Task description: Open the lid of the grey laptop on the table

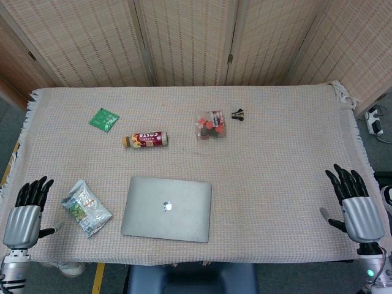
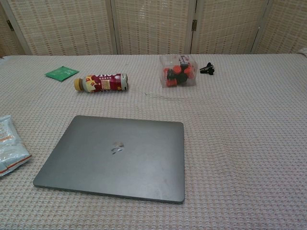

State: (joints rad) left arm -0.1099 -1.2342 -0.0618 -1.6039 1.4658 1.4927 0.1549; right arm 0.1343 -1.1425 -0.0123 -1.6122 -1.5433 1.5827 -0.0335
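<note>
Laptop (image 1: pixel 166 209), grey, lies closed, lid up, near the front edge of a table (image 1: pixel 275 177) covered in beige woven cloth; folding wicker screens (image 1: pixel 190 40) stand behind. Left hand (image 1: pixel 26 208) and right hand (image 1: pixel 355 205) hover near the front outer corners, fingers spread, holding nothing.

1. We count one grey laptop (image 1: pixel 166 209), lid closed, on the table.
2. We see one bottle (image 1: pixel 144 140), lying on its side.
3. One green packet (image 1: pixel 104 119) lies flat near the far left.
4. One pale snack bag (image 1: pixel 86 207) sits left of the laptop.
5. One clear box (image 1: pixel 211 125) holds red and black pieces; we cannot count them.
6. One small black clip (image 1: pixel 239 114) lies beside that box.
7. We count two hands: the left hand (image 1: pixel 24 214) and the right hand (image 1: pixel 356 206).
8. One woven cloth (image 1: pixel 288 159) covers the table.
</note>
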